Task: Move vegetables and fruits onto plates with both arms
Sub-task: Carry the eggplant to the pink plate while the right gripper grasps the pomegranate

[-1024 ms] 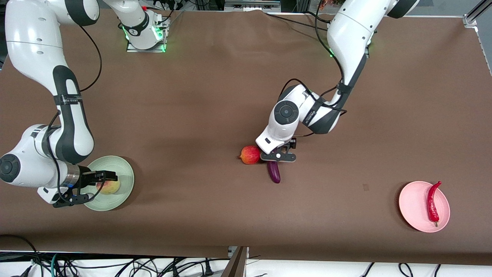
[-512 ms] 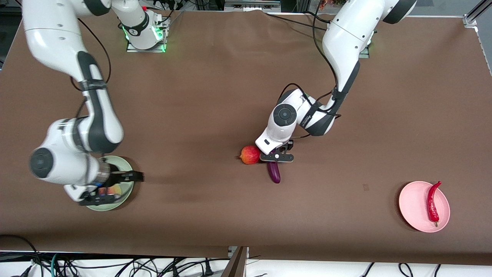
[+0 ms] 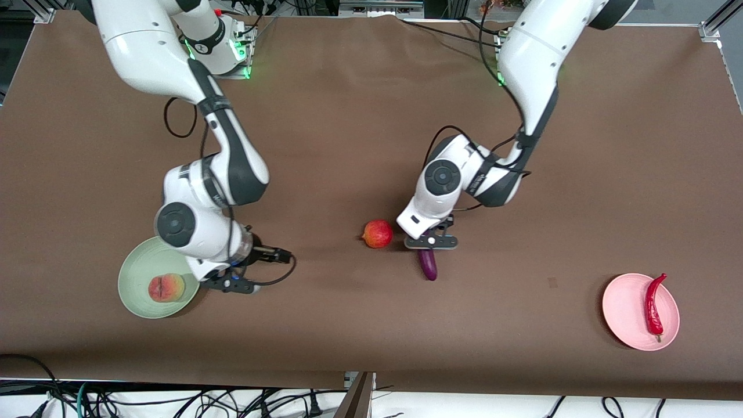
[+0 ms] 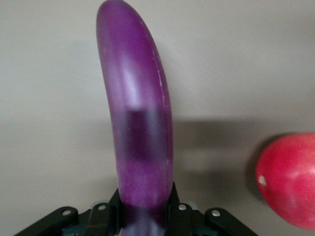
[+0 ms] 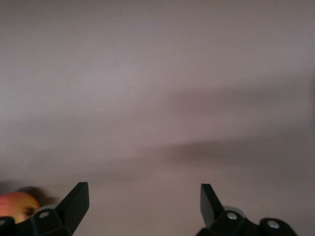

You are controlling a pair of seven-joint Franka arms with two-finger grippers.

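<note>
A: What is the left claw (image 3: 432,242) doing?

B: It is pinching the purple eggplant (image 3: 428,264) near one end, its fingers pressed against the two sides. In the left wrist view the eggplant (image 4: 138,128) sticks straight out from between the fingers, and the red fruit (image 4: 288,179) sits just off to one side of them.

A: Is the eggplant up off the table (image 3: 348,128)?

B: I can't tell. In the front view the free end points away from the claw, toward the camera. The red fruit (image 3: 378,233) lies on the table just beside the claw, on the side toward the right arm's end, not touching the eggplant.

A: And the right claw (image 3: 264,270)?

B: Spread wide and holding nothing (the right wrist view shows both fingertips (image 5: 74,199) well apart over bare table). It hangs over the table just beside the green plate (image 3: 133,273), off the rim on the side toward the red fruit.

A: Where is the peach?

B: The peach (image 3: 166,287) lies on the green plate, near the right claw but clear of it. The red chili (image 3: 654,305) lies on the pink plate (image 3: 624,305), well apart from the left claw, at the left arm's end of the table.
</note>
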